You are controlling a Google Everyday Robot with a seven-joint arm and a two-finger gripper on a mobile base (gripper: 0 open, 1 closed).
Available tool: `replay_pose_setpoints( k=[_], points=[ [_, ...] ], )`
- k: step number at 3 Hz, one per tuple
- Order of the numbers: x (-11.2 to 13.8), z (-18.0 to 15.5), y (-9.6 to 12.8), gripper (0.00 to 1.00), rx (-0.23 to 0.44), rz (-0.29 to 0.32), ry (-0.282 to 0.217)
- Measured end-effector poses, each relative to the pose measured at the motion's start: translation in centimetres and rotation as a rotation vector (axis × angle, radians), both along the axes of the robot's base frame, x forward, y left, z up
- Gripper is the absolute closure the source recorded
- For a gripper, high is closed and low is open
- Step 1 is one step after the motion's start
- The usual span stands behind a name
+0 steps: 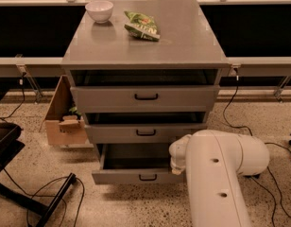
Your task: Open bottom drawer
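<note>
Camera view looks down at a grey three-drawer cabinet whose flat worktop [183,46] fills the 12 o'clock half of the scene. The bottom drawer [122,176] sits near 6 o'clock, lowest of the stack. It stands out further than the middle drawer [117,133] and top drawer [103,98] above it, showing a plain, shadowed grey tray inside. Its front is a smooth matt panel with a small black bar handle [148,177] at the centre. A bulky, glossy white robot arm [221,174] rises from 5 o'clock, and its rounded wrist ends against the right end of the drawer front. The pincer is hidden behind that wrist, but it is closed, though it cannot be told whether it is gripping anything. The drawer looks largely open, so the step in hand seems to be finishing the pull. Doing that well would mean drawing straight out toward 6 o'clock, level and slowly. A pull from the right end rather than the central handle could twist the tray on its runners and make it bind. On the worktop, a round white bowl [99,9] sits at 11 o'clock beside a crinkled green snack bag [142,25]. A brown cardboard box [65,126] stands on the speckled floor at 9 o'clock.
</note>
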State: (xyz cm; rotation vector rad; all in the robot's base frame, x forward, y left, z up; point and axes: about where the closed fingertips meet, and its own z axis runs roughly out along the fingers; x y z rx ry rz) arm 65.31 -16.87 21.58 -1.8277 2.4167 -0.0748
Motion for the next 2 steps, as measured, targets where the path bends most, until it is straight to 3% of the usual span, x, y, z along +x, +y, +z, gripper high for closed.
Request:
replay_pose_setpoints(
  k=[1,2],
  points=[
    [-2.78,-0.38,0.9,1.0,0.018,0.024,0.068],
    [-2.82,0.02,0.76,1.0,0.018,0.024,0.068]
  ],
)
